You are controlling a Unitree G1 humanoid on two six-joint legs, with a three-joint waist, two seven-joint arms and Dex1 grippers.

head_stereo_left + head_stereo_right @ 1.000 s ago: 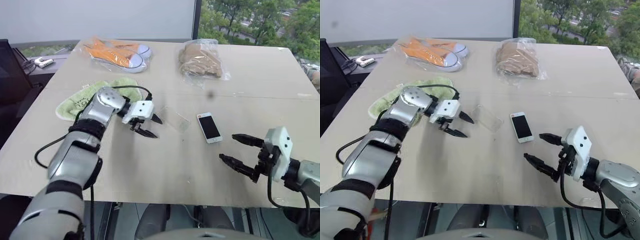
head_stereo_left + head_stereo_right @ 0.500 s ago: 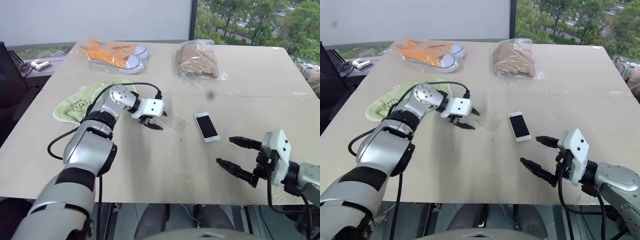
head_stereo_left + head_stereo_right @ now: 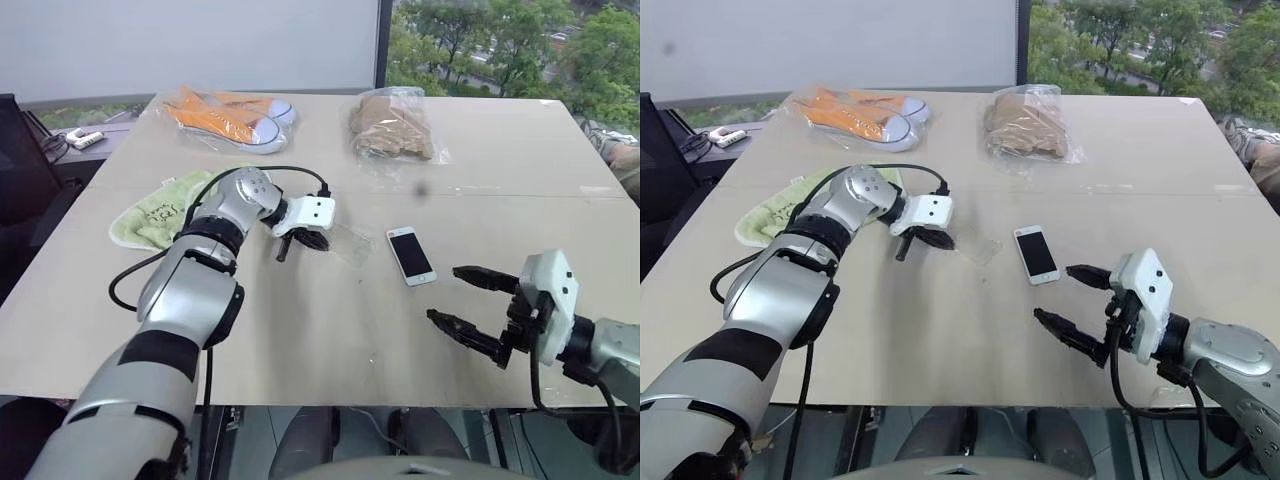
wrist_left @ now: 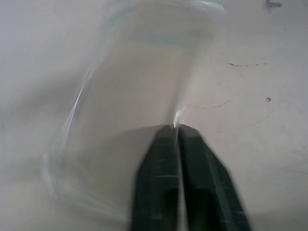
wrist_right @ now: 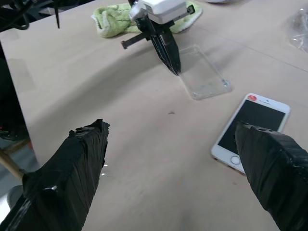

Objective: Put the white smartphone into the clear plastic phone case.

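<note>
Left wrist view first: the two black fingers of the left gripper [image 4: 177,132] are seen pressed together right on the long edge of the thin, clear plastic phone case [image 4: 139,91], so that edge looks pinched between them, though how firm the grip is can't really be judged.

From the head cameras, the case [image 3: 348,243] is found lying flat near the middle of the pale wooden desk [image 3: 330,340], with its long axis slanted from the far-left toward the near-right. The small white smartphone with the black screen [image 3: 411,255] is parked just beside it on the right, screen up, apart from it, its long axis running roughly from the far edge to the near edge and its home-button end toward the near edge.

The right gripper [image 3: 473,303] is held above the desk with its fingers spread wide and nothing in them. The phone lies just ahead and to the left of it, so it's clearly the nearer hand, and the phone's narrow width could probably be straddled. Guess is the case gets steadied while the phone gets fetched.
</note>
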